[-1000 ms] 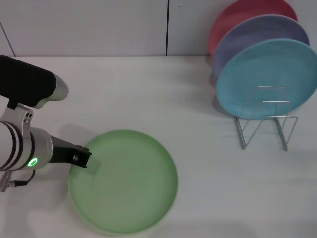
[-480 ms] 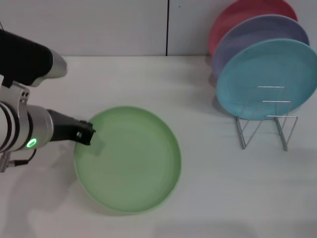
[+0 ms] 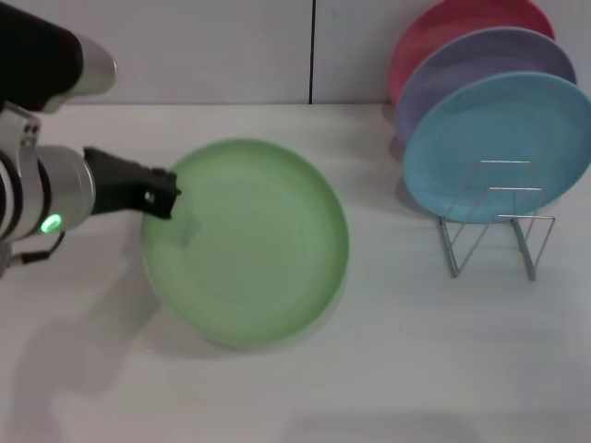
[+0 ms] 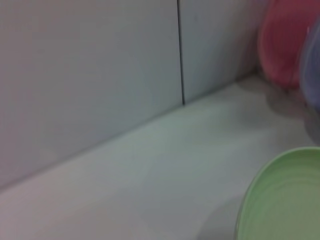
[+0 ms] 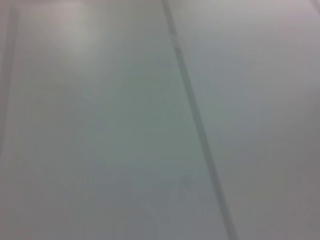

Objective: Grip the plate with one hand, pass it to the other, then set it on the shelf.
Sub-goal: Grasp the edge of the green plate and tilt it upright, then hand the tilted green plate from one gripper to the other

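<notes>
The light-green plate (image 3: 249,242) is held up above the white table, left of centre in the head view. My left gripper (image 3: 162,199), on the arm with the green ring, is shut on the plate's left rim. The plate's edge also shows in the left wrist view (image 4: 282,197). The silver wire rack (image 3: 499,220) stands at the right. It holds a teal-blue plate (image 3: 494,138), with a lavender plate (image 3: 480,65) and a red plate (image 3: 443,28) behind it. My right gripper is out of view; its wrist view shows only a grey wall.
The grey back wall with a dark vertical seam (image 3: 312,51) runs behind the table. The plate's shadow (image 3: 120,341) falls on the white tabletop (image 3: 388,369) below it.
My left gripper has lifted the green plate off the table and carried it up and slightly right. The rack and its plates have not moved.
</notes>
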You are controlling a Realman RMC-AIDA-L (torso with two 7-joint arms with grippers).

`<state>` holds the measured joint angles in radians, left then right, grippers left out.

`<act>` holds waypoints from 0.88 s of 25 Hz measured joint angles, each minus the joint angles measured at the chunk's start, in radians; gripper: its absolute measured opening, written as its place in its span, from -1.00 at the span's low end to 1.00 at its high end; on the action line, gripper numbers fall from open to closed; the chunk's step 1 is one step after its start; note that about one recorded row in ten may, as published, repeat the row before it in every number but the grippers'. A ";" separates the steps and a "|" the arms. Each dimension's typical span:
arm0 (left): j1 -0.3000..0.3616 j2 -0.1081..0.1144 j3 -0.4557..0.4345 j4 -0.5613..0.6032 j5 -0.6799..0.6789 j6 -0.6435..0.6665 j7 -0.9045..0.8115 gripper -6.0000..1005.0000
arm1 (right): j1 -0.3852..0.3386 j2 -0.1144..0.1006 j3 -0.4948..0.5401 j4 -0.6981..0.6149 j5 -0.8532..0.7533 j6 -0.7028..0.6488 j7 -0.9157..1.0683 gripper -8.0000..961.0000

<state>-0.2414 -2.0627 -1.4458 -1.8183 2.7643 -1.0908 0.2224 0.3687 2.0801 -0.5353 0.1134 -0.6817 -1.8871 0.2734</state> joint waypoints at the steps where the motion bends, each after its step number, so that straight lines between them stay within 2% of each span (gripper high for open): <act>1: 0.003 0.000 -0.005 -0.005 0.000 0.017 0.008 -0.92 | 0.011 -0.002 0.000 -0.010 -0.027 -0.002 0.007 0.54; 4: 0.020 0.000 -0.020 -0.020 -0.001 0.093 0.041 -0.92 | 0.049 -0.008 0.000 -0.074 -0.121 0.018 0.084 0.54; 12: 0.025 0.000 -0.050 -0.031 -0.001 0.141 0.068 -0.92 | 0.179 0.004 -0.019 -0.442 -0.441 0.255 0.452 0.53; 14: 0.023 -0.001 -0.051 -0.028 -0.001 0.146 0.068 -0.92 | 0.204 0.005 -0.087 -0.556 -0.477 0.321 0.557 0.53; 19: 0.017 -0.001 -0.052 -0.022 -0.001 0.151 0.066 -0.92 | 0.197 0.005 -0.388 -0.925 -0.487 0.577 0.858 0.53; 22: 0.015 -0.002 -0.053 -0.020 0.000 0.153 0.064 -0.92 | 0.182 0.000 -0.502 -1.142 -0.598 0.735 1.113 0.53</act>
<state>-0.2268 -2.0645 -1.4990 -1.8387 2.7642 -0.9375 0.2861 0.5504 2.0804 -1.0370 -1.0287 -1.2796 -1.1520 1.3867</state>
